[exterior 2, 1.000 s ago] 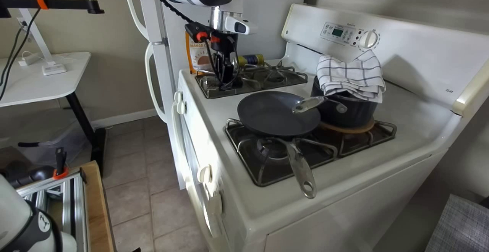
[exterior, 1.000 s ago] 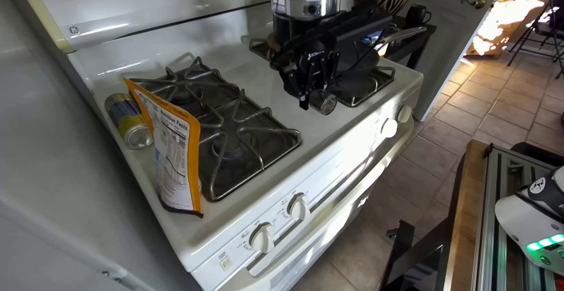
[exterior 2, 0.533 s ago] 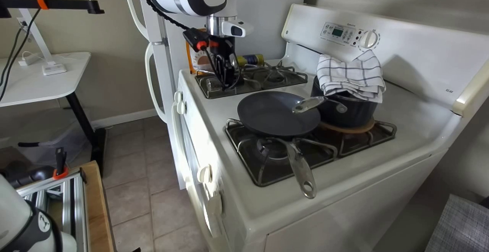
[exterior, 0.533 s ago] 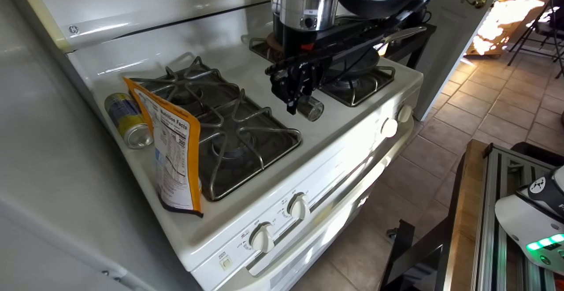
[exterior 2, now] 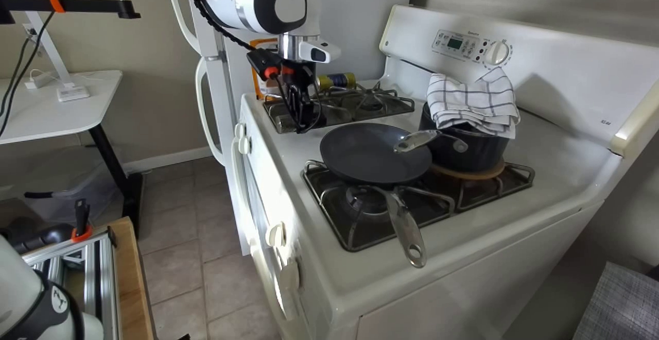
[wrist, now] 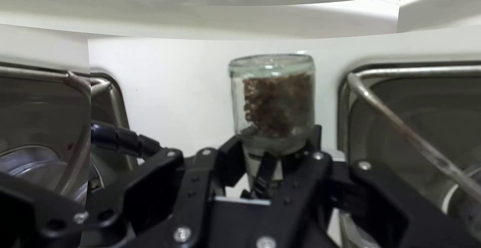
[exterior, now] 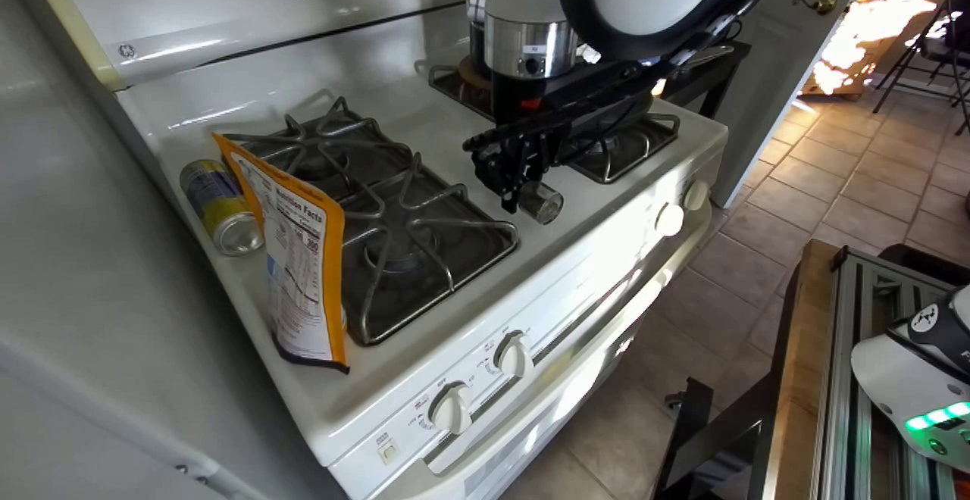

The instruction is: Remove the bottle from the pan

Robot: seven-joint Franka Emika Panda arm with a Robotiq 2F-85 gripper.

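Observation:
The bottle is a small clear glass jar with dark brown contents (wrist: 276, 101). My gripper (wrist: 276, 148) is shut on it, with one finger on each side. The bottle's free end points away from the gripper. In an exterior view the bottle (exterior: 541, 203) is held by the gripper (exterior: 525, 188) over the white strip between the two burner grates, near the stove's front. The bottle (exterior 2: 284, 123) is partly hidden by the gripper in an exterior view. I cannot tell whether it touches the stovetop. The black pan (exterior 2: 373, 152) sits apart on the near burner grate, with nothing inside.
A burner grate (exterior: 409, 220), an orange-and-white bag (exterior: 295, 265) and a can (exterior: 220, 208) are on the stove's far end from the pan. A dark pot (exterior 2: 466, 149) with a checked cloth (exterior 2: 473, 100) stands beside the pan, its handle over the pan's rim.
My gripper has come down toward the stovetop with the bottle in it and moved slightly away from the pan. The pan, bag and can have not moved.

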